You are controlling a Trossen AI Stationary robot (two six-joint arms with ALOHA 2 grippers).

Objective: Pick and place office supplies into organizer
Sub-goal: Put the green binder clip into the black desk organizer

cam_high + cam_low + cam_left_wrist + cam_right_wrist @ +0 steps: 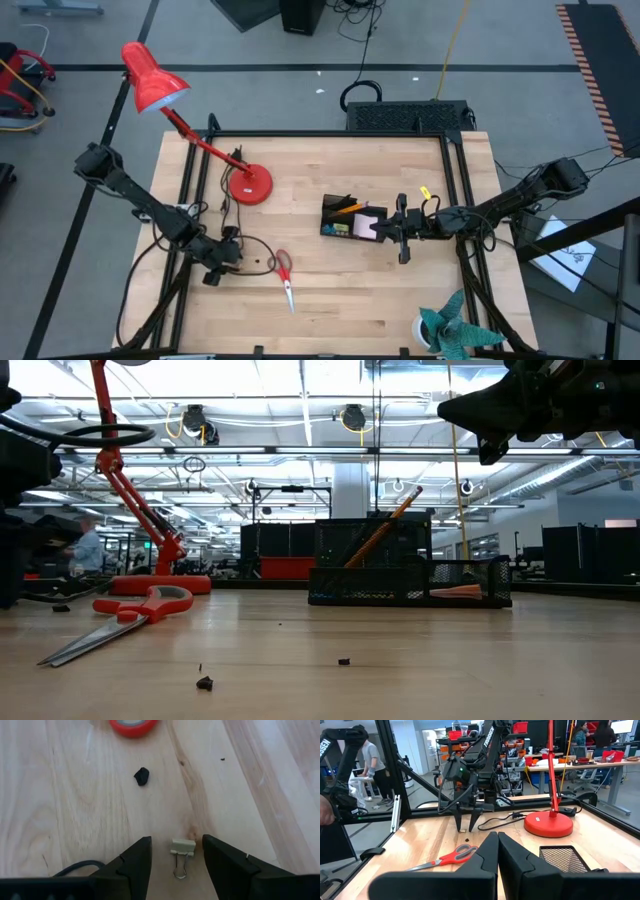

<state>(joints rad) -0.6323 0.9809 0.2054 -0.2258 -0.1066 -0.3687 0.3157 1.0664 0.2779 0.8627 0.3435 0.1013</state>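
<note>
Left gripper, jaws released, straddles a binder clip on the wooden surface. Right gripper, jaws clenched empty, hovers near the organizer.

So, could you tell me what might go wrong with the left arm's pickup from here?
The left pincer stands open around a small binder clip lying flat on the wood; closing may push it aside or catch only its thin wire handles. A black cable runs close beside one finger and could snag. The right pincer waits shut near the organizer.
</note>
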